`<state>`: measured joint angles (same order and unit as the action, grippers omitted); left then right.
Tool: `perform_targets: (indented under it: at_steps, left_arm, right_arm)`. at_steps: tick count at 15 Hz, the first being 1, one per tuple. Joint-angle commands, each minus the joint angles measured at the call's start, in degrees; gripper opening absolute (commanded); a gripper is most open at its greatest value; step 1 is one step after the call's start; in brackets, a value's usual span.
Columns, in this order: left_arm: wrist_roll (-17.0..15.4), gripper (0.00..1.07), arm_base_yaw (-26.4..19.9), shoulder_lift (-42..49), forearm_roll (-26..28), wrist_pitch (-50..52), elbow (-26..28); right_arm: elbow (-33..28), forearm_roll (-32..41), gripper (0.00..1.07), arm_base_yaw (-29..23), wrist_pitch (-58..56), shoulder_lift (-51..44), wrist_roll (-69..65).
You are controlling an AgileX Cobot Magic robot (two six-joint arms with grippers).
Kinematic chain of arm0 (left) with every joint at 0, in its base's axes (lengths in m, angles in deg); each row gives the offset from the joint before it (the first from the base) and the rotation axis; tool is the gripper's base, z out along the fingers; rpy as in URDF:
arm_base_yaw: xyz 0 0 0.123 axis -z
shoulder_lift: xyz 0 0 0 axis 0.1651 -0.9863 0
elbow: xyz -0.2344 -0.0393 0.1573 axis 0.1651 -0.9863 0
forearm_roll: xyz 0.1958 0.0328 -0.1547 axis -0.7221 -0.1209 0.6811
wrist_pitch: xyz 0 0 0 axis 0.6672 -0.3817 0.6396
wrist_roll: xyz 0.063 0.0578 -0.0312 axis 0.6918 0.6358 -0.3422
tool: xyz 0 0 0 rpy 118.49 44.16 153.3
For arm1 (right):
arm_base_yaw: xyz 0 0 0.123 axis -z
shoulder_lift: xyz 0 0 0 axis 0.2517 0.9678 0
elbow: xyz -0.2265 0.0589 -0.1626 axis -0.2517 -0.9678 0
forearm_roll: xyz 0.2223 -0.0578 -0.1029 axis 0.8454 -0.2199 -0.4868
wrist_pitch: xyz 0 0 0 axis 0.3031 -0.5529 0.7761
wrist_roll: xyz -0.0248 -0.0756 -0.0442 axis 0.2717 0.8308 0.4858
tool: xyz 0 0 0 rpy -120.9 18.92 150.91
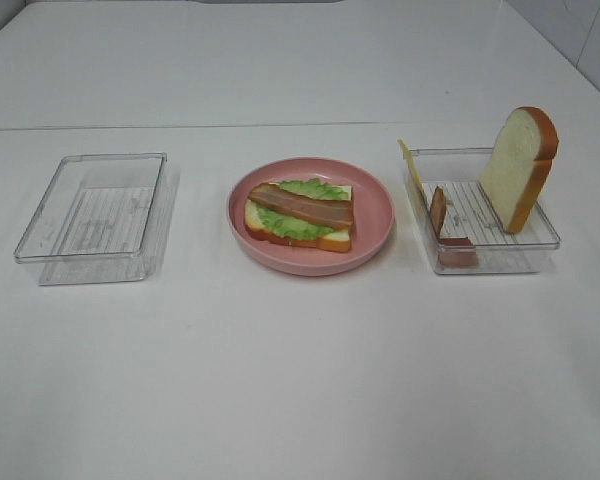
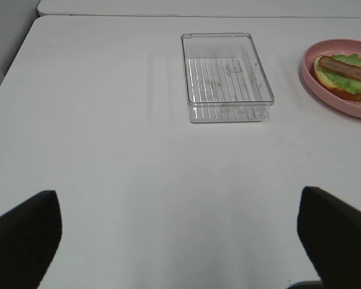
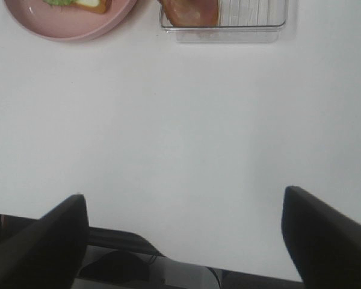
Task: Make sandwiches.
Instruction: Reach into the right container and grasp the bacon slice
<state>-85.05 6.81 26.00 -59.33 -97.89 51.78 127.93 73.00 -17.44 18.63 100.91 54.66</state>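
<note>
Bread forms the base of the half-built toy sandwich (image 1: 300, 215) lying in the middle of the round pink plate (image 1: 376, 205): one white slice with an orange-brown crust, a green lettuce leaf spread over it and a brown bacon strip laid across the top. That order suggests the stack is built upward on the plate, with cheese and a closing slice not yet added.

Those parts wait in the clear plastic tray (image 1: 500, 246) to the right of the plate. The second white bread slice (image 1: 518, 170) stands on edge, leaning against the far right wall. The thin yellow cheese square (image 1: 411, 165) leans against the left wall, nearest the plate. A spare brown bacon strip (image 1: 439, 212) is propped just inside that wall, so it may crowd a reach for the cheese. Standing the pieces up probably leaves an edge for fingers to pinch.

A second clear plastic tray (image 1: 100, 220), left of the plate, holds nothing.

The left gripper (image 2: 175, 191) and right gripper (image 3: 183, 192) hover over bare white table (image 1: 300, 400), jaws spread wide with nothing between them, well short of the food.
</note>
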Motion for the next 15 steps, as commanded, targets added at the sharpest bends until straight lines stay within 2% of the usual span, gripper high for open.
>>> perform_targets:
  at_steps: [1,4,5,7,8,11,15]
  left_arm:
    - [-0.5,1.00,-0.1,1.1,0.5,0.6,0.0]
    - [-0.5,1.00,-0.1,1.1,0.5,0.6,0.0]
    - [-0.5,1.00,-0.1,1.1,0.5,0.6,0.0]
    - [-0.5,1.00,-0.1,1.1,0.5,0.6,0.0]
    - [-0.5,1.00,-0.1,1.1,0.5,0.6,0.0]
    - [-0.5,1.00,-0.1,1.1,0.5,0.6,0.0]
    - [-0.5,1.00,-0.1,1.1,0.5,0.6,0.0]
  right_arm:
    - [7.9,1.6,0.85,0.2,-0.1,12.2,1.5]
    - [15.9,1.8,0.85,0.1,-1.4,23.0,1.5]
    - [20.3,1.8,0.85,0.1,-1.3,28.2,1.5]
    - [24.1,2.1,0.85,-0.2,-1.3,33.3,0.5]
    - [26.5,1.2,0.85,-2.9,-0.6,37.2,0.3]
    - [30.4,-2.2,0.85,-7.4,1.0,43.3,-2.1]
    - [34.6,-1.6,0.85,-8.0,2.6,51.5,-3.0]
